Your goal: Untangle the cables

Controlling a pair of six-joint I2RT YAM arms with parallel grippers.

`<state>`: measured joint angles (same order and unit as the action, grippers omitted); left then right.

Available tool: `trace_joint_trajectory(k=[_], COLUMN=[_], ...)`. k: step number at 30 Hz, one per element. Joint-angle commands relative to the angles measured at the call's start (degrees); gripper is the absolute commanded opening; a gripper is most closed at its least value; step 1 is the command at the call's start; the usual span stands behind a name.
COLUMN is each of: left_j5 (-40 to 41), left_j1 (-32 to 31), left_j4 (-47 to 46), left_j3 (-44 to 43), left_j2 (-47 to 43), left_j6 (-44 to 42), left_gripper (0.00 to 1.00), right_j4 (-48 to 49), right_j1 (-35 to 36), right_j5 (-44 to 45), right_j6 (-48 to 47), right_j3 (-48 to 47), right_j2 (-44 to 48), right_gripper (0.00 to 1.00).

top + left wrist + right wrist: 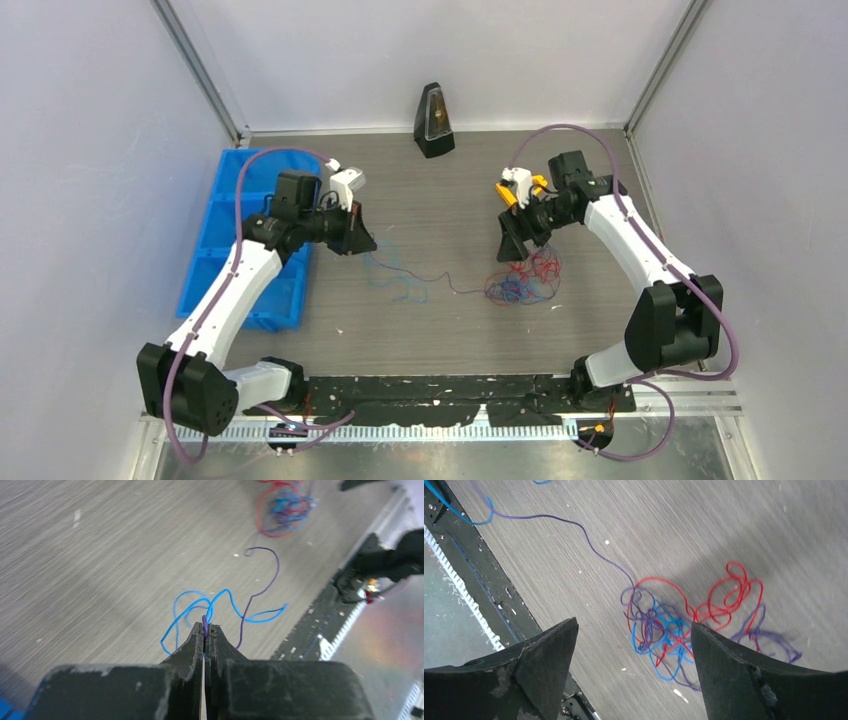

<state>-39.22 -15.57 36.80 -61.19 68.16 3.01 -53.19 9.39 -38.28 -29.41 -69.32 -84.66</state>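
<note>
A knot of thin red, blue and purple cables (524, 280) lies on the table right of centre; it also shows in the right wrist view (674, 630) and far off in the left wrist view (284, 507). A purple strand (455, 285) runs left from it to loose blue loops (395, 275). My left gripper (358, 240) is shut on a purple strand (204, 622) at its tips (205, 630), with blue loops (200, 605) hanging beside it. My right gripper (512, 250) is open and empty, its jaws wide apart above the knot (634, 630).
A blue compartment bin (225, 230) stands at the left edge behind my left arm. A black metronome-like object (433, 122) stands at the back wall. A black rail (450, 385) runs along the near table edge.
</note>
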Motion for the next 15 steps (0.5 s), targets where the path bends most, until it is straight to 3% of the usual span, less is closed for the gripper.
trace_joint_trajectory(k=[1, 7, 15], left_j5=[12.44, 4.39, 2.59], left_j1=[0.10, -0.42, -0.42], left_j4=[1.80, 1.70, 1.10], left_j3=[-3.04, -2.72, -3.00], left_j2=[2.57, 3.74, 4.17], left_j6=[-2.52, -4.25, -3.87], left_gripper=[0.00, 0.00, 0.00], right_j4=[2.12, 9.65, 20.82], right_j1=[4.07, 11.26, 24.93], right_j5=[0.08, -0.28, 2.23], right_j6=[1.59, 5.78, 7.21], right_j3=[-3.93, -1.47, -2.56], right_j2=[1.40, 0.20, -8.23], right_gripper=[0.90, 0.92, 0.91])
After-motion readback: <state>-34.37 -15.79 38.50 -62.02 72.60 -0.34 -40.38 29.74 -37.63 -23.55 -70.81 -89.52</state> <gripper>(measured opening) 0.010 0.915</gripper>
